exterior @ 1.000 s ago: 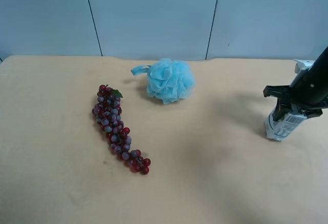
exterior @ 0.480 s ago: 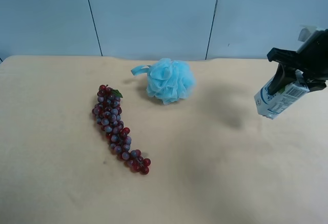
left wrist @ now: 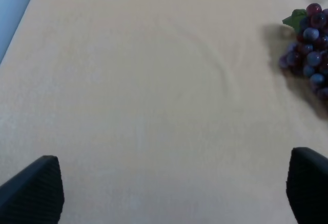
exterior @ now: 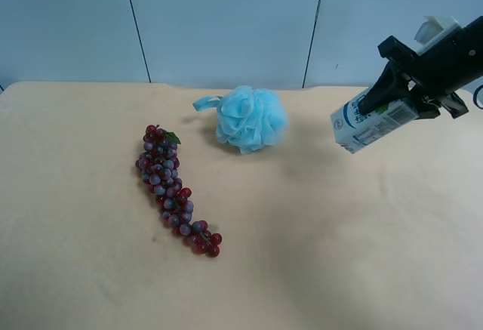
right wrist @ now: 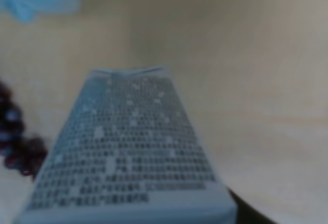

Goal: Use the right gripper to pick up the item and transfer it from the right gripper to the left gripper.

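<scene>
Beige tabletop (exterior: 317,262) lay below our right gripper (exterior: 401,92), which clamped a tilted milk carton (exterior: 368,124) in the air. Our left gripper (left wrist: 174,188) hung with fingers (left wrist: 33,190) spread wide.

The carton (exterior: 368,123) is a small box, white with blue patches and dark print. It hangs in the air, clear of the table (exterior: 317,254), clamped near its upper end by the right gripper (exterior: 394,100). It sits tilted, its long axis slanting: the free lower end points down towards the sponge (exterior: 249,118), and the gripped end is higher and farther from it. The carton is well apart from the sponge, off to the side and at about the same height in the exterior view. In the right wrist view the carton (right wrist: 128,155) fills the lower frame, blurred, one pale face covered in rows of fine dark print, with a folded seam across its far end.
</scene>
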You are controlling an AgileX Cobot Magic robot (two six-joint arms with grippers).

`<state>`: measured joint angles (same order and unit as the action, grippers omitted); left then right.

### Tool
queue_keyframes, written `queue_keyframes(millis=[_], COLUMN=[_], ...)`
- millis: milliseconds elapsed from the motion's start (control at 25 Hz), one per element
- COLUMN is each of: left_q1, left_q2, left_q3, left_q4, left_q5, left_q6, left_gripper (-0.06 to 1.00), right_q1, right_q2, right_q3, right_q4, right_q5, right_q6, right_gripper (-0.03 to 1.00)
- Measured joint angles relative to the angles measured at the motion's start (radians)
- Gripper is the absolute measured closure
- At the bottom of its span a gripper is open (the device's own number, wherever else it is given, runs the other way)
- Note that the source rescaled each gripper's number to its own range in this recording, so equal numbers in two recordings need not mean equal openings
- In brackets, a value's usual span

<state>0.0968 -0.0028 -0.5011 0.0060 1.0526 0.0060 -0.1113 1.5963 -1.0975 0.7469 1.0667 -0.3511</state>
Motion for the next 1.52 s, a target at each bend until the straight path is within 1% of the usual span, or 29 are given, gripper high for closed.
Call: queue_keyframes(millis=[200,520,640,760,960,1120,1200,1320,1520], left_q1=[0.000,0.000,0.000,0.000,0.000,0.000,0.000,0.000,0.000], left_q2=[0.000,0.000,0.000,0.000,0.000,0.000,0.002,0.054,0.237], left_q3=[0.000,0.000,0.000,0.000,0.000,0.000,0.000,-0.003,-0.011], left_q4=[0.000,0.000,0.000,0.000,0.000,0.002,0.009,0.010,0.003], left_q5=[0.000,0.000,0.000,0.000,0.000,0.000,-0.002,-0.013,-0.018], left_q6=[0.000,0.000,0.000,0.000,0.000,0.000,0.000,0.000,0.000], left_gripper=[0.05,0.05,0.05,0.05,0.05,0.05,0.05,0.05,0.05], right_q1=[0.000,0.007,0.037,0.091,0.176,0.192,0.192,0.192,0.192], right_q2=[0.000,0.031,0.067,0.089,0.159,0.245,0.277,0.311,0.326], right_q3=[0.000,-0.001,-0.002,-0.002,-0.002,-0.002,-0.002,-0.002,-0.002], right_q4=[0.111,0.231,0.253,0.299,0.425,0.516,0.549,0.588,0.606], right_q5=[0.012,0.100,0.099,0.090,0.074,0.080,0.098,0.102,0.102], right_q6=[-0.077,-0.151,-0.168,-0.226,-0.291,-0.354,-0.404,-0.485,-0.518], right_gripper=[0.97,0.97,0.97,0.97,0.97,0.97,0.97,0.97,0.97])
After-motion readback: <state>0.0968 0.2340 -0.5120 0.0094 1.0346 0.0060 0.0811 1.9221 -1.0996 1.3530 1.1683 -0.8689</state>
